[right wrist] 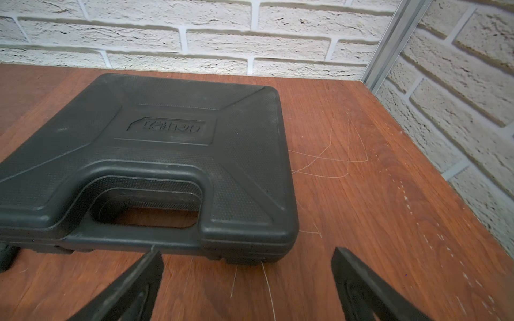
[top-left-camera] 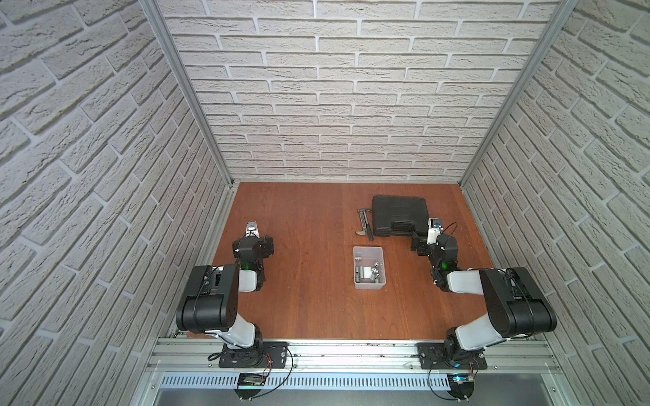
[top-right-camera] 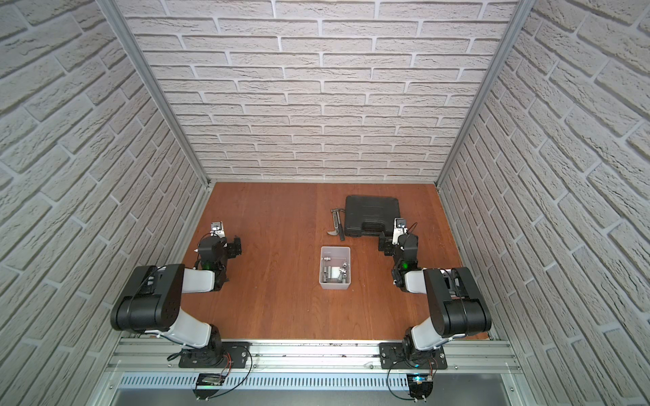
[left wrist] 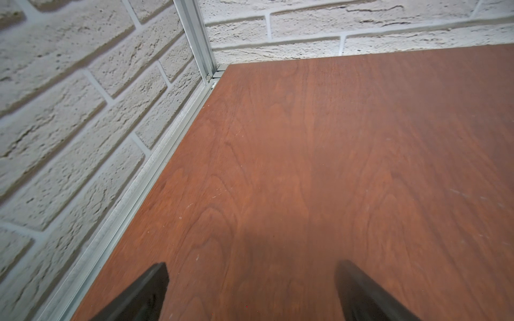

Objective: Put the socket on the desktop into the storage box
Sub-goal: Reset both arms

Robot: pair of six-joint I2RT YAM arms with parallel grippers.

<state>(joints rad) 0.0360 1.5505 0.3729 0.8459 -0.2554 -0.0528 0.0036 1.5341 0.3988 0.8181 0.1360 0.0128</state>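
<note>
Sockets lie inside the storage box, mid-desktop, in both top views. Left wrist view: left gripper spread wide above the desktop, holding nothing. Right wrist view: right gripper spread wide, empty, just beside the black tool case.

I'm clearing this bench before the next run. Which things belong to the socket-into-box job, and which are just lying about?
Part of the job:
storage box; sockets lying in it; desktop, no loose socket seen on it; left gripper and right gripper, jaws open, both empty.

Lying about:
black tool case, closed; metal hand tool beside it.
</note>
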